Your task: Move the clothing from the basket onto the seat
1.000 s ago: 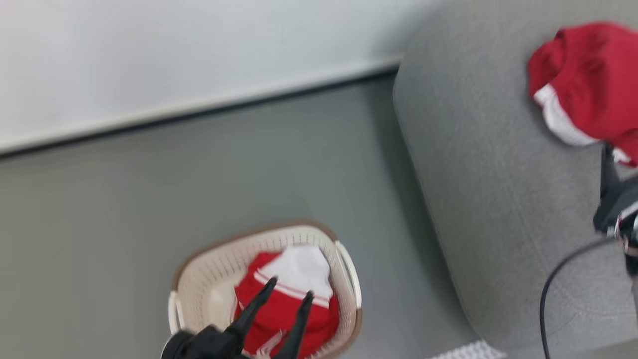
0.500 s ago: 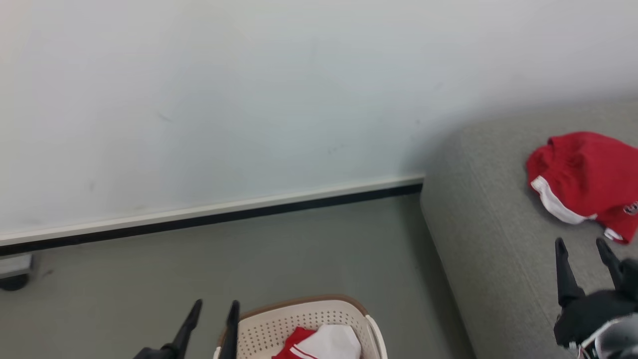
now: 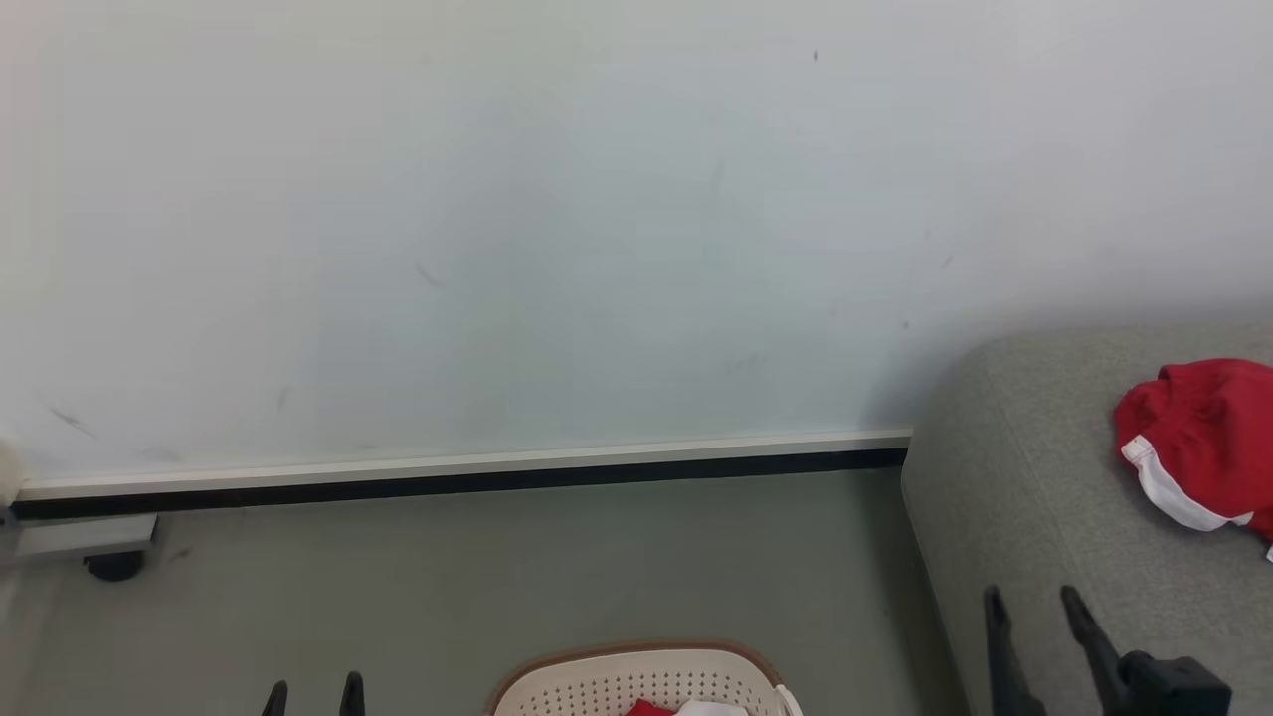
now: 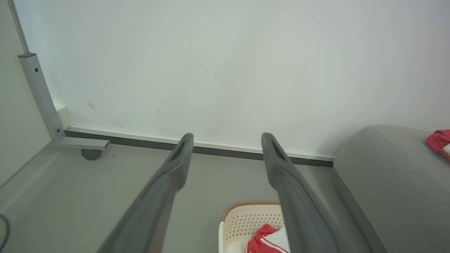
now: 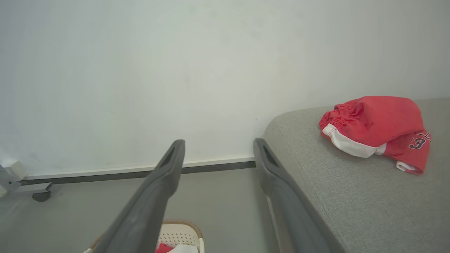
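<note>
The cream basket stands on the floor at the bottom edge of the head view, with red and white clothing lying in it. Another red garment with a white panel lies on the grey seat at the right. My left gripper is open and empty, its tips to the left of the basket; in its wrist view it is raised above the basket's left side. My right gripper is open and empty over the seat's near-left part, short of the red garment.
A pale wall with a dark baseboard runs behind the grey floor. A grey metal frame on a caster stands at the far left by the wall. The seat's rounded left edge lies close to the right of the basket.
The head camera has tilted up, so the basket has slid to the bottom edge. My left gripper has left the clothing in the basket and stands to its left. The right gripper has drawn back from the red garment.
</note>
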Controlling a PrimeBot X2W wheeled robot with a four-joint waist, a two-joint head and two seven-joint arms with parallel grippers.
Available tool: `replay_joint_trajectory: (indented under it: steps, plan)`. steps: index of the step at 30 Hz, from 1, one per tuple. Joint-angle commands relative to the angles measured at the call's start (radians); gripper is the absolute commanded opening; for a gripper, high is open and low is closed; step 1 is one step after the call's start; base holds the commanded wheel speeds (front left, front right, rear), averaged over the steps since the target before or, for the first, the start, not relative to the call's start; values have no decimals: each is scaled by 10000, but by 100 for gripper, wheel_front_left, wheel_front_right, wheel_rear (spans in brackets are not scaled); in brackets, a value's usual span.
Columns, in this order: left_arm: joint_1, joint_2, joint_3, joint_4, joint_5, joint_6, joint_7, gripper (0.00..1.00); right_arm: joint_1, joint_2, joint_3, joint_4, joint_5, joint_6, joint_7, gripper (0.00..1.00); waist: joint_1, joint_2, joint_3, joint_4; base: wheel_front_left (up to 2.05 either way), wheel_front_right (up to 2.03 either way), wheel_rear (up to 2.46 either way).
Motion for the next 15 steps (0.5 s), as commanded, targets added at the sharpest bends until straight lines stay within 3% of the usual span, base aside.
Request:
replay_joint_trajectory:
  steps: [1, 10, 15]
  plan:
    - [206, 71, 121, 33, 221, -130, -19, 100, 158, 98, 105, 41, -16, 4, -37, 100, 2, 2, -23, 60, 0, 0, 0]
    - [439, -60, 577, 311, 589, -904, -20, 100, 268, 309, 374, 634, -156, 4, -252, 100, 2, 2, -16, 545, 0, 0, 0]
    - [437, -187, 710, 411, 772, -1111, -21, 100, 317, 345, 441, 980, -195, 4, -417, 100, 2, 2, 22, 747, 0, 0, 0]
